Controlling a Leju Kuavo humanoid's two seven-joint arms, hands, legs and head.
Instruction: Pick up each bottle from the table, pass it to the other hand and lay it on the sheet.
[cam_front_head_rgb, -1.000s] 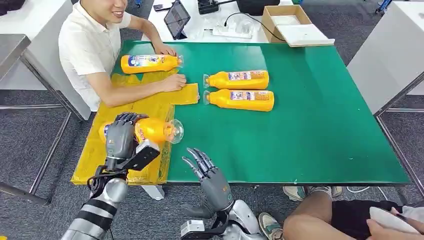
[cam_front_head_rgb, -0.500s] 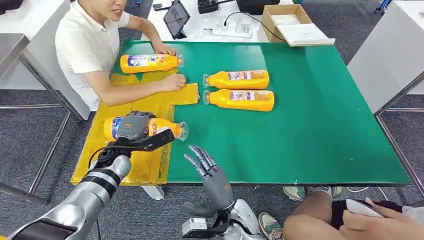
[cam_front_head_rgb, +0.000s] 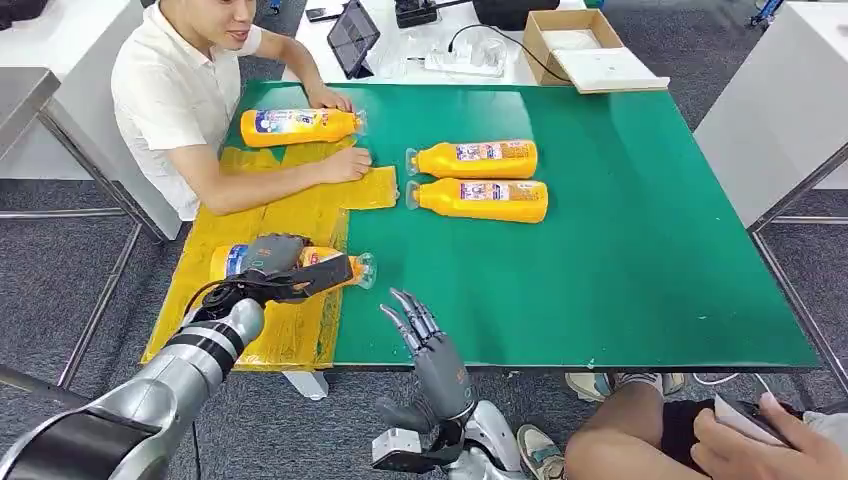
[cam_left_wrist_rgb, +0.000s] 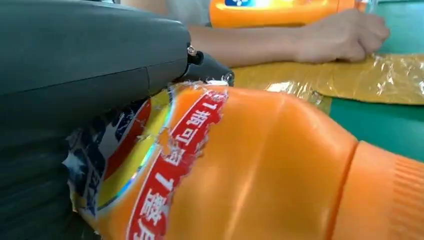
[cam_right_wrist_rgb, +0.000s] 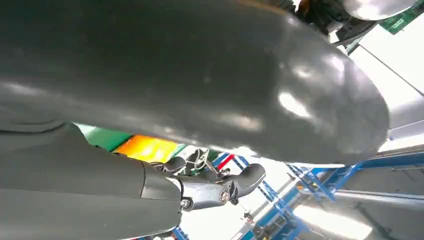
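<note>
My left hand (cam_front_head_rgb: 268, 262) grips an orange bottle (cam_front_head_rgb: 325, 264) that lies on its side on the yellow sheet (cam_front_head_rgb: 300, 215), cap towards the green mat. Up close the bottle (cam_left_wrist_rgb: 260, 165) shows a torn red and blue label under my left hand (cam_left_wrist_rgb: 85, 90). My right hand (cam_front_head_rgb: 425, 335) hovers open at the table's front edge, fingers spread and holding nothing. Two more orange bottles (cam_front_head_rgb: 478, 159) (cam_front_head_rgb: 483, 199) lie side by side mid-table. Another bottle (cam_front_head_rgb: 298, 125) lies at the sheet's far end by a person's hand.
A person (cam_front_head_rgb: 190, 90) sits at the table's left, forearm resting on the sheet. The green mat (cam_front_head_rgb: 620, 250) covers the table. A cardboard box (cam_front_head_rgb: 575, 45) and a tablet (cam_front_head_rgb: 353, 37) stand behind. Another person's legs (cam_front_head_rgb: 640, 430) are at the front right.
My left hand has lowered the bottle from a raised, tilted pose until it lies flat on the sheet. My right hand has drifted slightly right and stayed open.
</note>
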